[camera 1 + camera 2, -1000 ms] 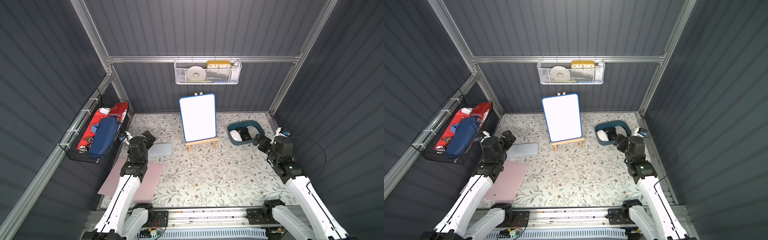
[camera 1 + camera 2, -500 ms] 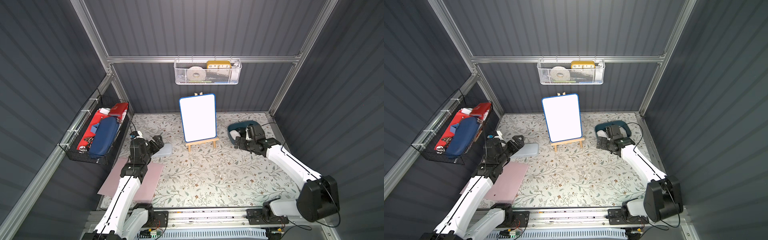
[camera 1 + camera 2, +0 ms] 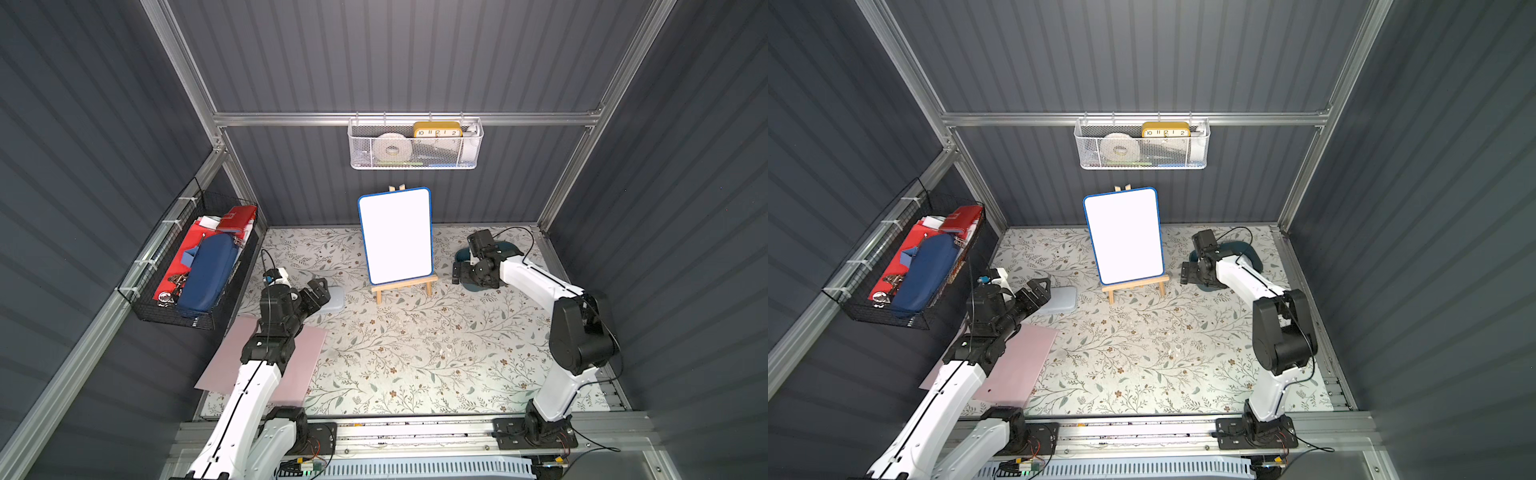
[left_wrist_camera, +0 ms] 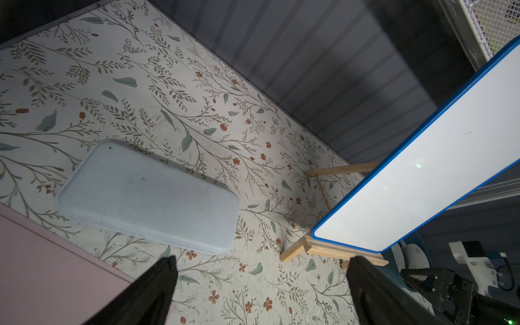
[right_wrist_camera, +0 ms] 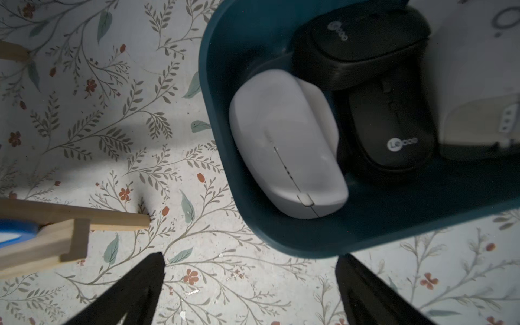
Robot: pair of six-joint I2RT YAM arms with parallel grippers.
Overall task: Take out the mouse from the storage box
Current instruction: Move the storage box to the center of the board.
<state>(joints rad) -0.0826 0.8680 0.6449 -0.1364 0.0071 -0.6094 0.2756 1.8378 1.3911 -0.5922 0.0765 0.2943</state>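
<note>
Several computer mice packed inside the dark teal-blue plastic storage box [image 5: 216, 84], none lifted out yet: a white mouse [image 5: 284, 140] at the end toward the small wooden easel [image 5: 70, 225], a black mouse [image 5: 391, 132] touching it, a second black mouse [image 5: 365, 42] overlapping that one, something pale beyond, cut off by the frame. Box at the far right of the floral-patterned counter [image 3: 415, 353], largely hidden under the right arm in both top views. Right claw [image 5: 250, 263] hanging at the box's near left rim, jaws spread wide, empty, clear of every mouse. Just left, a blue-framed whiteboard [image 3: 397, 235] upright on that easel. Across the counter, left claw [image 4: 261, 267] likewise spread and empty, close to a flat pale blue-grey case [image 4: 149, 197] near a pink sheet [image 3: 307, 353]. On the back wall, a white mesh basket [image 3: 415, 145]; on the left wall, a black wire basket [image 3: 187, 266].
</note>
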